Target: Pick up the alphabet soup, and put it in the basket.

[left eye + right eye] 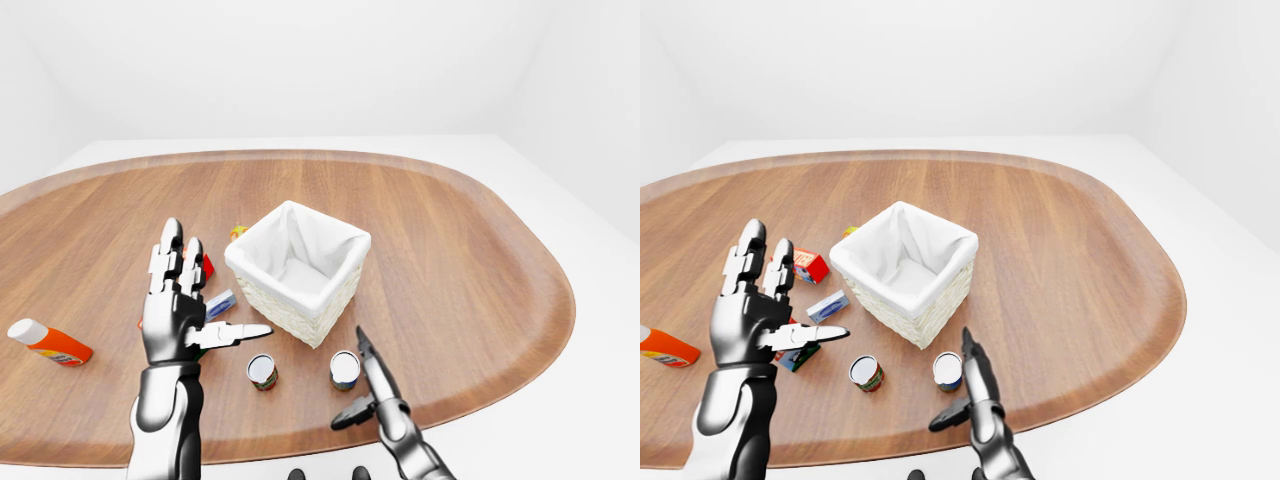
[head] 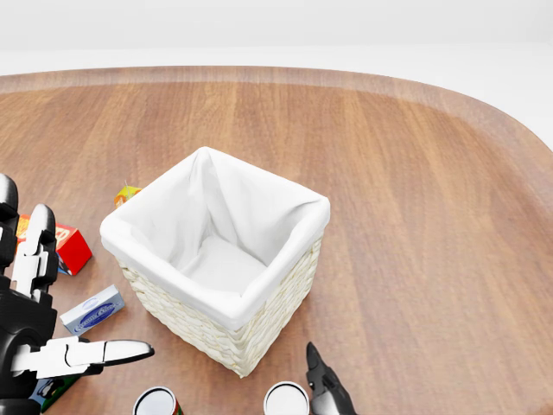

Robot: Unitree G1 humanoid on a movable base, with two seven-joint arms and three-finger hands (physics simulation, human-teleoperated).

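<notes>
A wicker basket point(image 1: 298, 270) with a white cloth lining stands near the middle of the rounded wooden table point(image 1: 470, 260), and nothing shows inside it. Below it in the left-eye view two cans stand upright on the table: a can with a red and green label point(image 1: 262, 372) to the left and the alphabet soup point(image 1: 344, 369) to the right, well apart from each other and both outside the basket. The right hand point(image 1: 368, 395) reaches in from the bottom edge with its fingers spread apart, the long finger pointing up just beside the right side of the alphabet soup; whether it touches the can cannot be told. The left hand point(image 1: 180, 305) is raised with the palm open, two fingers pointing up and the thumb stretched toward the right, holding nothing. Partly hidden by that hand in the left-eye view, and clearer in the right-eye view, lie a red box point(image 1: 810, 265), a small blue and white box point(image 1: 827, 306) and a dark carton point(image 1: 798, 355). An orange bottle with a white cap point(image 1: 48, 341) lies on its side near the table's left edge, and a small yellow item point(image 1: 238, 232) sits just beside the basket's upper left corner.
</notes>
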